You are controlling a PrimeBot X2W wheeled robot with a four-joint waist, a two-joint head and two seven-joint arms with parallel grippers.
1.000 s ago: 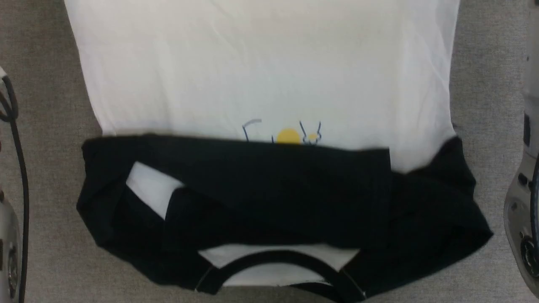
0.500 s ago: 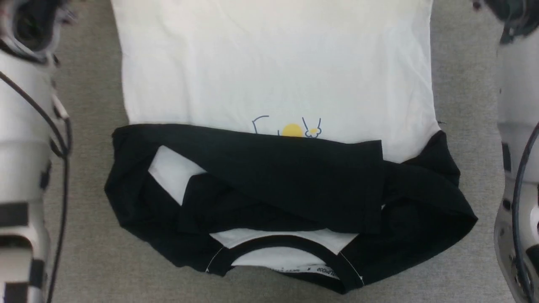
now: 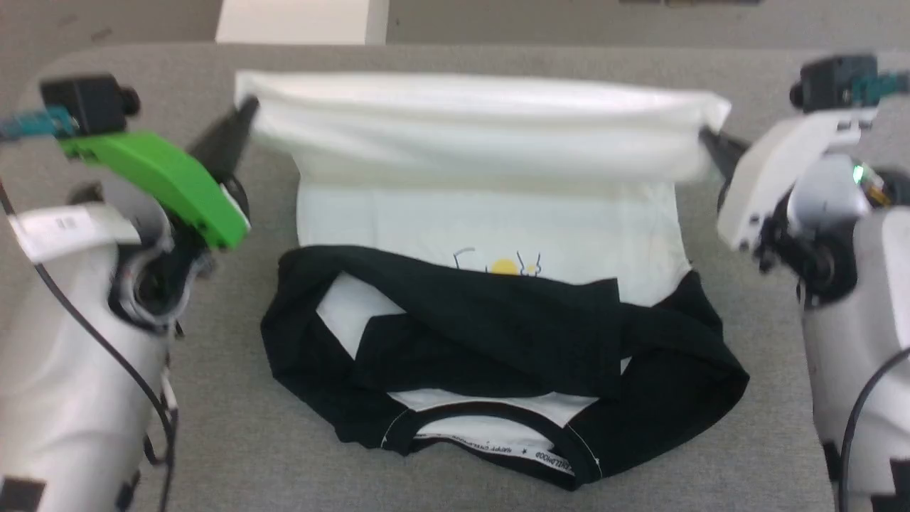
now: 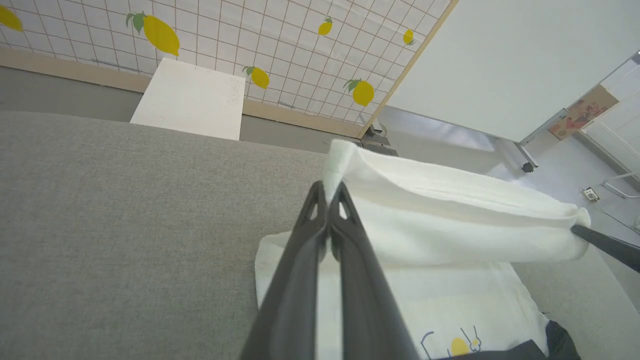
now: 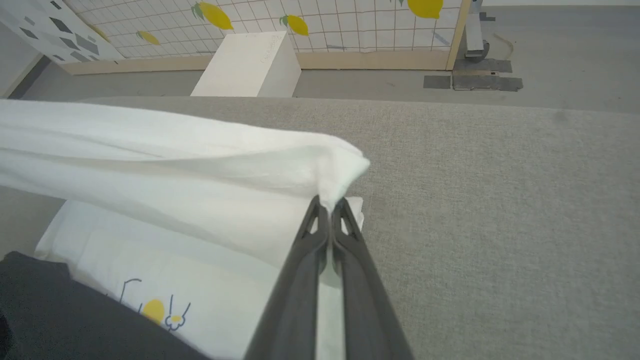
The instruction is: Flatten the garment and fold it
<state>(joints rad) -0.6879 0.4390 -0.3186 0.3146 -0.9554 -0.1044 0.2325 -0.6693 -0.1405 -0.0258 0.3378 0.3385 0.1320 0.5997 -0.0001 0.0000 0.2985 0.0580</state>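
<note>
Left end effector: clenched on garment corner. Right end effector: clenched on opposite corner. Far hem raised, taut between them. Rest on table, black sleeves folded across chest as earlier. Head camera has pulled back.

The head camera looks down over the whole garment. Each wrist camera closely faces one hem corner at 12 o'clock; all share that hem.
</note>
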